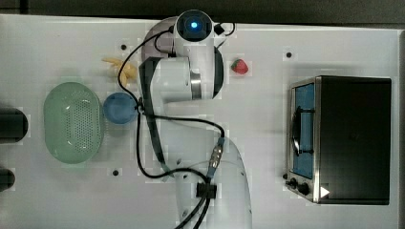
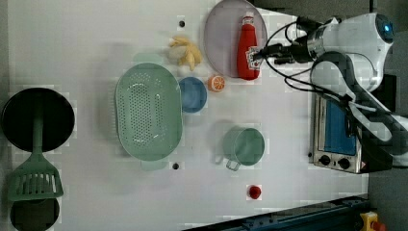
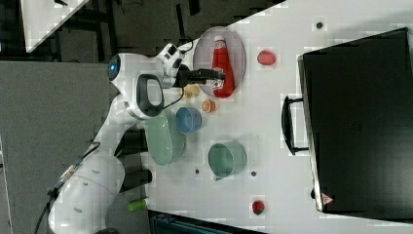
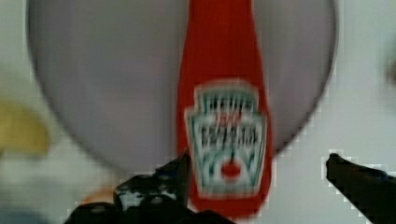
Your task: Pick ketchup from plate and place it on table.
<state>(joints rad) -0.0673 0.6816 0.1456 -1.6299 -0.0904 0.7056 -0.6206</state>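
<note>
- We saw the ketchup (image 2: pixel 248 48) lying flat on the plate (image 2: pixel 221 41), its cap toward the plate's far rim and its base reaching just past the near rim, over the table (image 2: pixel 96 48).
- In the wrist view the ketchup (image 4: pixel 224 107) ran lengthwise across the plate (image 4: pixel 107 84), its white label facing up.
- We found the gripper (image 2: pixel 262 54) spread wide, hovering at the bottle's lower part; in the wrist view its two dark fingertips (image 4: pixel 180 163) stood one on each side of the label end, neither clearly touching the bottle.
- In the right view the gripper (image 3: pixel 220 78) reached over the ketchup (image 3: pixel 222 58) from the right view's left, across the plate (image 3: pixel 204 48).
- Just beside the plate in the left view lay a banana (image 2: pixel 185 52) and an orange half (image 2: pixel 216 83), with a blue bowl (image 2: pixel 193 95) near them.
- Next to the bowl sat a green basket (image 2: pixel 148 111), and a green cup (image 2: pixel 244 146) stood well apart, lower in the left view.
- We noted a strawberry (image 2: pixel 254 191) near the table's edge and a toaster oven (image 2: pixel 335 132) at the left view's right.
- A green spatula (image 2: pixel 34 180) lay at the left view's far left.
</note>
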